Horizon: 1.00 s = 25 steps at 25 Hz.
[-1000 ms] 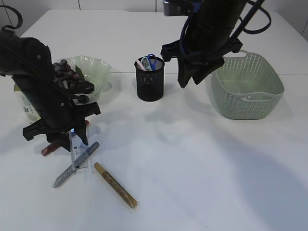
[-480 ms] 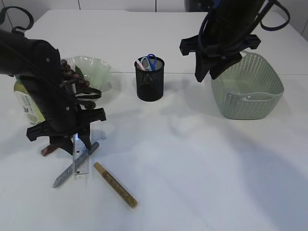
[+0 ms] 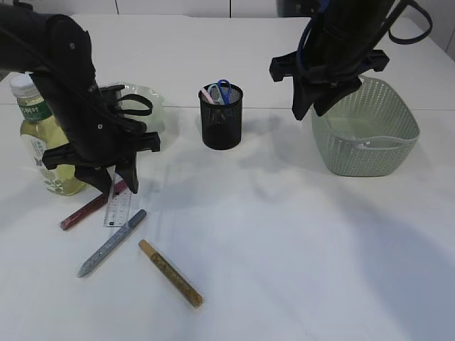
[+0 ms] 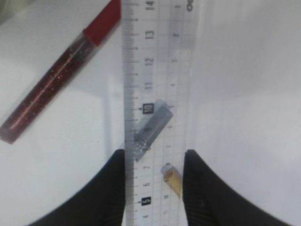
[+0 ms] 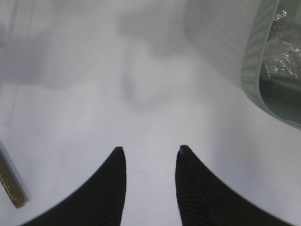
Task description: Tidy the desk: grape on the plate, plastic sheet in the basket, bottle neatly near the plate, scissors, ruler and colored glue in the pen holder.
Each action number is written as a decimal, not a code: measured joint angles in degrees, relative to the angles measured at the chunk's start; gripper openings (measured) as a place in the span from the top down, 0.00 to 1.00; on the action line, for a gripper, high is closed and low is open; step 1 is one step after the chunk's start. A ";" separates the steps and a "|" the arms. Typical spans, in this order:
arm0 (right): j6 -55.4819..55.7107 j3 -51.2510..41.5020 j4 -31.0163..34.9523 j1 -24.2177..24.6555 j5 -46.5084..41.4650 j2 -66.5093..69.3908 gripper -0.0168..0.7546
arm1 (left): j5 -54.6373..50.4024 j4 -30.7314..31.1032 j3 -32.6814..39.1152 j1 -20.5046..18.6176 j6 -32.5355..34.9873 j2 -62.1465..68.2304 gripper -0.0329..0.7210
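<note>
My left gripper [image 3: 116, 186] [image 4: 154, 153] is shut on the clear ruler [image 3: 118, 207] [image 4: 157, 70] and holds it by one end just above the table. Below it lie the red glue pen [image 3: 89, 209] [image 4: 56, 80], the silver glue pen [image 3: 110, 244] and the gold glue pen [image 3: 170, 273]. The black pen holder [image 3: 221, 117] holds the blue scissors [image 3: 223, 89]. The bottle [image 3: 43, 142] stands left of the green plate [image 3: 146, 106]; the grapes are hidden behind my left arm. My right gripper [image 3: 311, 112] [image 5: 150, 149] is open and empty beside the basket [image 3: 366, 128]. The plastic sheet [image 5: 282, 52] lies in the basket.
The basket's rim [image 5: 256, 80] is close on the right of my right gripper. The gold pen's end [image 5: 11, 183] shows at the lower left of the right wrist view. The table's far edge runs behind the plate and holder.
My left arm has risen and drawn back with the ruler, uncovering the bottle. My right arm has swung right toward the basket, then held almost still.
</note>
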<state>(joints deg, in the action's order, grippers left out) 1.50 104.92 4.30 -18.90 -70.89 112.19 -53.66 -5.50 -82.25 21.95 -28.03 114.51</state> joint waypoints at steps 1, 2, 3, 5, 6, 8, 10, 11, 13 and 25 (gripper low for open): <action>0.00 0.00 -0.21 0.11 0.00 0.00 0.60 | -0.63 0.13 -0.57 0.00 0.82 0.00 0.60; 0.00 0.00 -0.32 0.14 0.00 0.00 0.60 | -1.31 0.29 -0.97 0.00 1.66 0.00 0.60; 0.00 0.00 -0.47 0.14 0.00 0.00 0.60 | -1.95 0.37 -1.48 0.00 2.28 0.00 0.60; 0.00 0.00 -1.00 0.49 0.00 0.00 0.60 | -2.86 0.49 -2.36 0.00 3.83 0.00 0.60; 0.00 0.00 -1.13 0.73 0.00 0.00 0.60 | -3.06 0.49 -2.76 0.00 4.53 0.00 0.60; 0.00 -0.82 -1.24 1.71 0.00 0.00 0.60 | -3.39 0.49 -3.42 0.00 5.63 0.00 0.60; 0.00 -2.05 -1.34 2.80 0.00 0.00 0.60 | -3.85 0.49 -3.94 0.00 6.66 0.00 0.60; 0.00 -2.60 -1.34 3.45 0.00 0.00 0.60 | -3.83 0.49 -4.05 0.00 7.06 0.00 0.60; 0.00 -3.28 -1.48 4.46 0.00 0.00 0.60 | -3.96 0.49 -4.15 0.00 7.43 0.05 0.60; 0.00 -3.28 -0.51 5.03 0.00 0.00 0.60 | -4.91 0.60 -4.28 0.00 7.88 0.14 0.60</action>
<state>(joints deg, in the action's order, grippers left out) 1.50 101.64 3.80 -13.87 -70.89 112.19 -58.57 -4.90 -86.52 21.95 -20.14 114.65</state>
